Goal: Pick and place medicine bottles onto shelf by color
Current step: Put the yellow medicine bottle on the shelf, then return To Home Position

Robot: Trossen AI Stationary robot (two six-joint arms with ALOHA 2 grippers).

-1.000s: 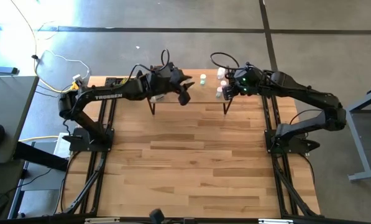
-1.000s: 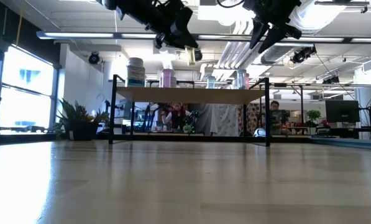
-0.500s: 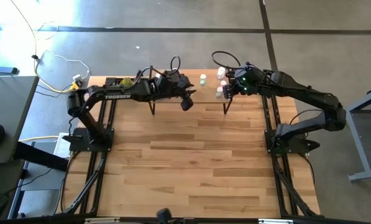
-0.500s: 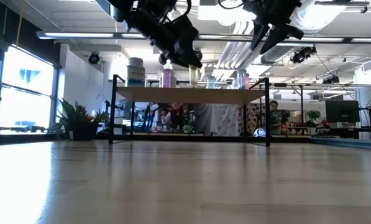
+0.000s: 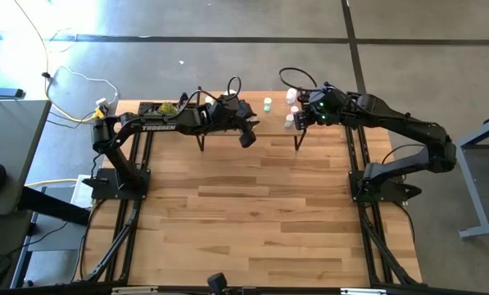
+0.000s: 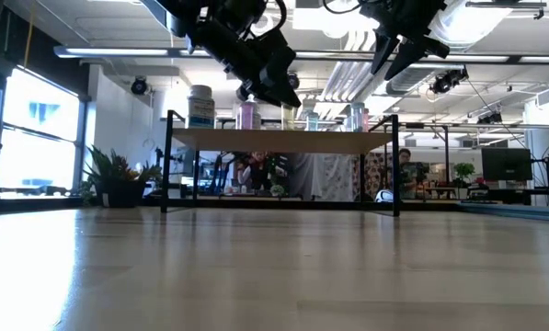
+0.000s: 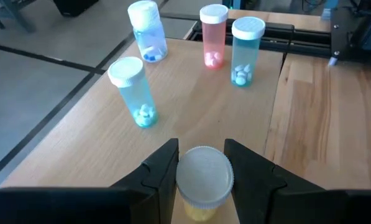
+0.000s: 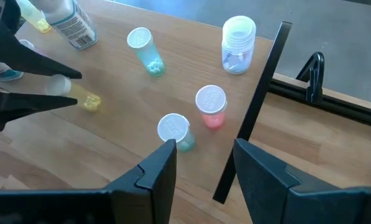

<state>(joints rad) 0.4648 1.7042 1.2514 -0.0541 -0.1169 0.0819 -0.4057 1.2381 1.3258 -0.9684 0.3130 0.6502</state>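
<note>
The shelf [image 6: 283, 139] stands at the table's far edge. On its board stand several medicine bottles: a large white one [image 6: 200, 106], a pink one [image 7: 213, 34], teal ones [image 7: 135, 93] [image 7: 246, 50] and a clear white-capped one [image 7: 146, 31]. My left gripper [image 7: 202, 168] is over the middle of the shelf, shut on a pale yellow bottle [image 6: 287, 112]; it also shows in the high view [image 5: 246, 133]. My right gripper [image 8: 204, 168] is open and empty above the shelf's right end [image 5: 297, 120], over a pink bottle [image 8: 211, 106] and a teal one [image 8: 176, 132]. My left gripper pinches the yellow bottle between its two fingers at its top, just under the white cap [image 7: 202, 177]. The fingers come slanting down from the table's left. The bottle hangs upright below them [image 8: 86, 98], its bottom just over the shelf board; I cannot tell whether it touches.
A dark shelf leg [image 8: 247, 118] runs close by my right gripper. A green leafy thing [image 5: 169, 107] lies at the far left behind my left arm. The wide wooden tabletop [image 5: 260, 213] lies in front of the shelf. A potted plant [image 6: 118, 179] stands in the room behind.
My left gripper has moved a little toward the table's right edge and down toward the shelf board, carrying the yellow bottle, which stays upright and now hangs lower, close over the board. My right gripper has kept still and open.
</note>
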